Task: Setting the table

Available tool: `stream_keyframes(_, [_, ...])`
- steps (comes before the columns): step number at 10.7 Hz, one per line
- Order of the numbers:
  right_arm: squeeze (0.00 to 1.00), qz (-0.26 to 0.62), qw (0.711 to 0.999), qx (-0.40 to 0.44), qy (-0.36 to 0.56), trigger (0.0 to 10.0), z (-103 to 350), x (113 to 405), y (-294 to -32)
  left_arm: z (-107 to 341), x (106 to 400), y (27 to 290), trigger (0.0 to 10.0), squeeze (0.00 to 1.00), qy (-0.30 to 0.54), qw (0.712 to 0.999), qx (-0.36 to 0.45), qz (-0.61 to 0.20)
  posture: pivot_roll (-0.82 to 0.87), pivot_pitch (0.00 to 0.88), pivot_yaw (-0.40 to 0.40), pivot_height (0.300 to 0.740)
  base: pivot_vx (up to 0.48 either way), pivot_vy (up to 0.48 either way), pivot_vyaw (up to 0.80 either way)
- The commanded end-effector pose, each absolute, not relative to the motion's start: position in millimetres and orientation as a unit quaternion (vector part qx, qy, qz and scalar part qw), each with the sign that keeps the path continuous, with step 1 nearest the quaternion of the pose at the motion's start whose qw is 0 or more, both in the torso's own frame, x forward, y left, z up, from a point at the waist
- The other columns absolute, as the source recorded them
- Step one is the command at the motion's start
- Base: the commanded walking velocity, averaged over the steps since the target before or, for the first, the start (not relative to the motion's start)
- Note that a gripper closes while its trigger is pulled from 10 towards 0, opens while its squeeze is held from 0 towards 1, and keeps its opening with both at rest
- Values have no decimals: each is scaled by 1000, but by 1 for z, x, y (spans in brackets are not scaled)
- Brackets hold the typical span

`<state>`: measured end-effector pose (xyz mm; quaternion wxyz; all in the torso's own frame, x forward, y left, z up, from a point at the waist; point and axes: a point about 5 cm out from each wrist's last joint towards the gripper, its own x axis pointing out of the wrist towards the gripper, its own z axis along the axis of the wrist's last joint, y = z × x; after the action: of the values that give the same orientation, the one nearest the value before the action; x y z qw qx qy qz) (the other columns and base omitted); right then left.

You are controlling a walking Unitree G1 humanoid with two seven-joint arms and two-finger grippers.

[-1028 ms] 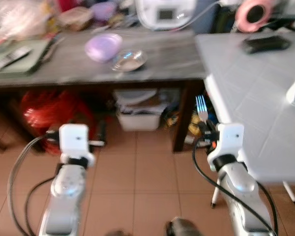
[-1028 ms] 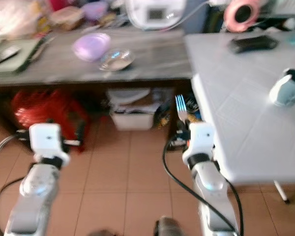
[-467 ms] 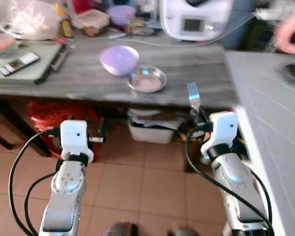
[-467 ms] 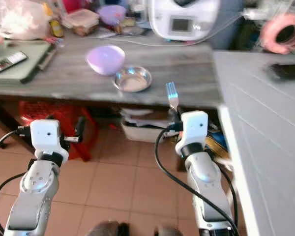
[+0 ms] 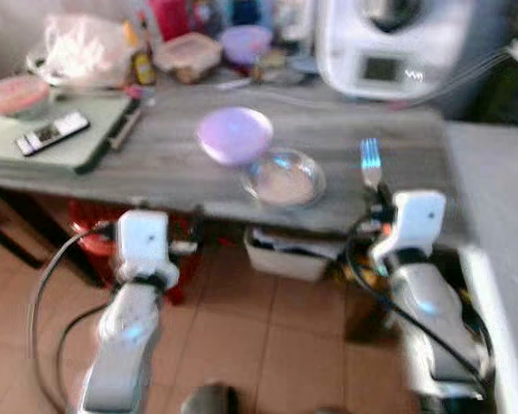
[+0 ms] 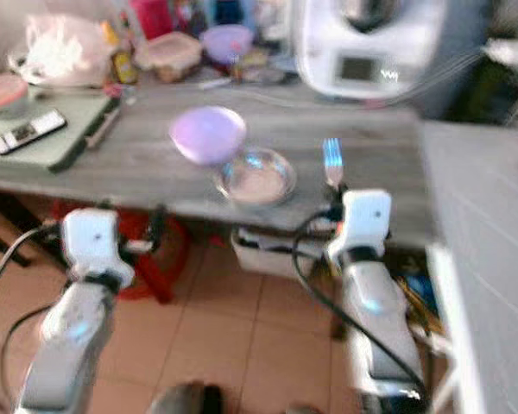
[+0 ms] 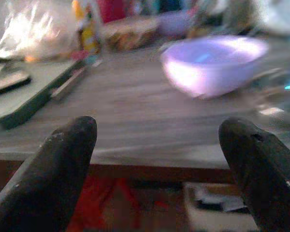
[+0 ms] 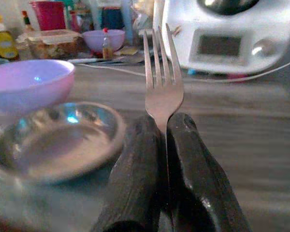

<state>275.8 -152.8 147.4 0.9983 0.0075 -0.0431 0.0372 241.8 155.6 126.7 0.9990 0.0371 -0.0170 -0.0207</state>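
Steel fork (image 8: 162,92) pinched level in right tool (image 8: 165,145); left tool (image 7: 159,159) agape.

Head views downward, wrist views along table (image 5: 155,172)

Shiny bare metal on the fork (image 8: 162,92) and the shallow dish (image 8: 55,142), the dish mirror-bright. Glossy lilac plastic on the bowl (image 5: 234,134). Matt grey wood grain across the tabletop (image 5: 155,164). Dull black rubbery fingers (image 8: 135,179). Crinkled clear plastic bag (image 5: 78,52), far left.
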Motion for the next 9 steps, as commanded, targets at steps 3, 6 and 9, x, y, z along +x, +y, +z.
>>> stream_keyframes(3, [0,-9,999,50,-11,10000,141,282,-163,135,237,156,10000,0,-30,999,26,-22,30,162,50,740,134,0,0])
stream_keyframes(6, [0,-14,995,95,12,10000,135,287,-155,132,219,165,10000,0,-18,999,33,-22,58,191,75,740,0,0,0])
stream_keyframes(9, [0,-39,988,145,32,10000,132,300,-158,132,211,171,10000,0,-4,999,43,-28,89,215,86,740,0,0,0])
